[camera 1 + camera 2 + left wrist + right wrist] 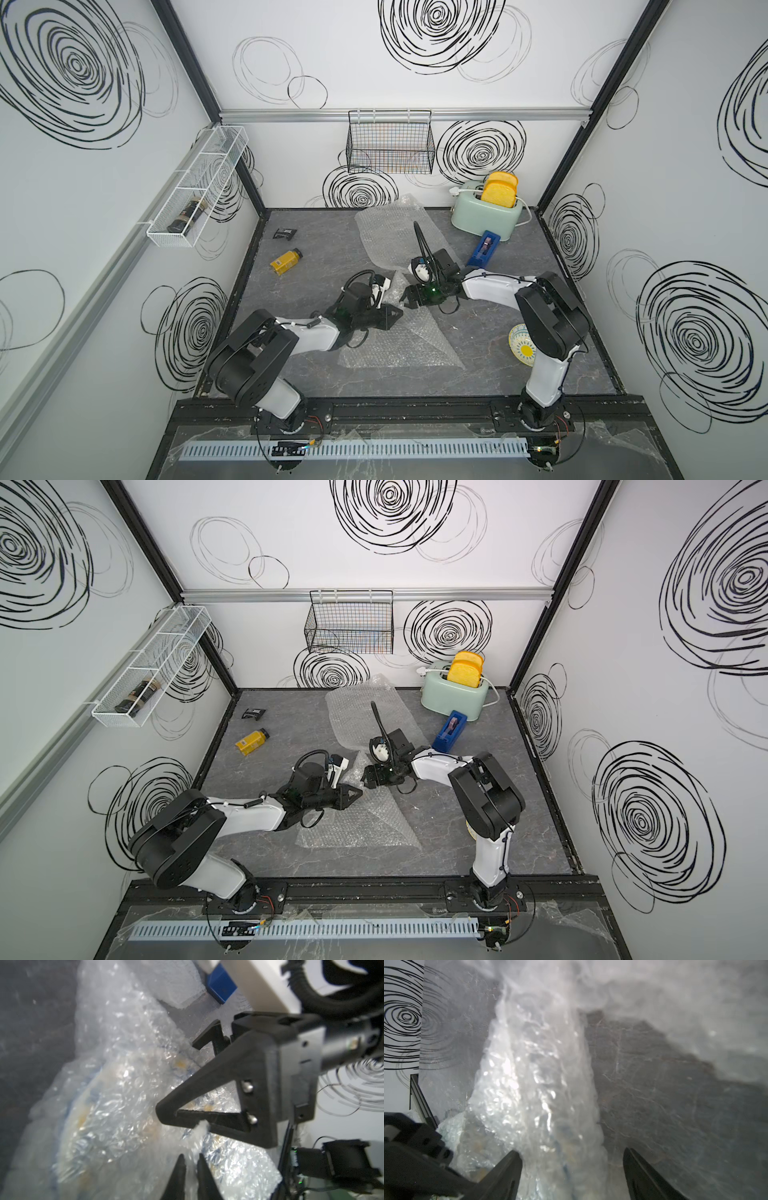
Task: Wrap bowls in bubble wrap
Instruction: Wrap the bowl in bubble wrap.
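From where I am standing, the two arms are meeting over the nearer sheet of clear, crinkly bubble wrap (409, 347) in the middle of the grey stone-look tabletop (316, 257). The small white ceramic bowl with the blue patterned rim (104, 1105) is lying bundled under that film, showing only dimly in the left wrist view. The left gripper (191, 1157) is standing narrow with a wisp of wrap rising between its tips; whether it is pinching that wisp I cannot tell. The right gripper (571, 1151) is gaping wide, straddling a raised ridge of wrap without closing on it. To my eye they are gathering the loose fold over the bowl. The right jaws ought to be closing on the ridge low, near the bowl, before the left lets go, drawing it snug without dragging the bowl. The pale bowl with the yellow sun centre (520, 348) is waiting bare, partly hidden by the right arm, well apart.
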Tool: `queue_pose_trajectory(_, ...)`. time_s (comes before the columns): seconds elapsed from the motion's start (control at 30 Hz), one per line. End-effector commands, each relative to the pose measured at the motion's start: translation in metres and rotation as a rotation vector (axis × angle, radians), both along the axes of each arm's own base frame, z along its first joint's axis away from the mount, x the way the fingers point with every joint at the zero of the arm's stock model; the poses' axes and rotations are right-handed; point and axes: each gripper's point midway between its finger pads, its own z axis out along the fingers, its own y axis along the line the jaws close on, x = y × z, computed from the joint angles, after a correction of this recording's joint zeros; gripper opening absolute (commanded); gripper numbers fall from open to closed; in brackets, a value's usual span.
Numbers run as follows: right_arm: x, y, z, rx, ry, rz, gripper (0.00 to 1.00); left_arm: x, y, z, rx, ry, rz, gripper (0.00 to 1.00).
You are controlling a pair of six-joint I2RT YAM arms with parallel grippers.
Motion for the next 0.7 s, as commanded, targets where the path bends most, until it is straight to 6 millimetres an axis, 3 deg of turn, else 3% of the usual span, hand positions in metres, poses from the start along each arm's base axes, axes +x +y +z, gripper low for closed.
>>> queue_pose_trajectory(0.0,0.003,-0.001,0.001,-0.025,-0.01,0.008,0.78,0.004,-0.003,0.023,-0.01,-0.056,0.003,0.36)
queue_pose_trajectory(0.1,0.003,-0.002,-0.002,-0.034,-0.008,0.007,0.76,0.004,0.006,0.04,0.007,-0.087,0.048,0.55)
queue_pose_trajectory(0.2,0.003,-0.001,-0.003,-0.032,-0.007,0.009,0.74,0.009,0.034,0.054,0.087,-0.128,0.185,0.98)
queue_pose_trajectory(0.23,0.003,-0.002,-0.004,-0.035,-0.008,0.008,0.73,0.012,0.053,0.056,0.132,-0.127,0.273,0.97)
queue_pose_trajectory(0.33,0.005,-0.003,-0.004,-0.046,-0.015,0.004,0.72,0.005,0.106,0.035,0.205,-0.002,0.48,0.96)
queue_pose_trajectory(0.43,0.005,-0.003,-0.004,-0.044,-0.016,0.003,0.72,-0.015,0.135,0.012,0.214,0.089,0.55,0.97)
queue_pose_trajectory(0.53,0.005,-0.002,-0.005,-0.039,-0.013,0.004,0.72,-0.033,0.146,0.002,0.212,0.12,0.569,0.97)
queue_pose_trajectory(0.67,0.003,0.0,-0.006,-0.034,-0.005,0.011,0.71,-0.053,0.143,-0.009,0.203,0.154,0.577,0.97)
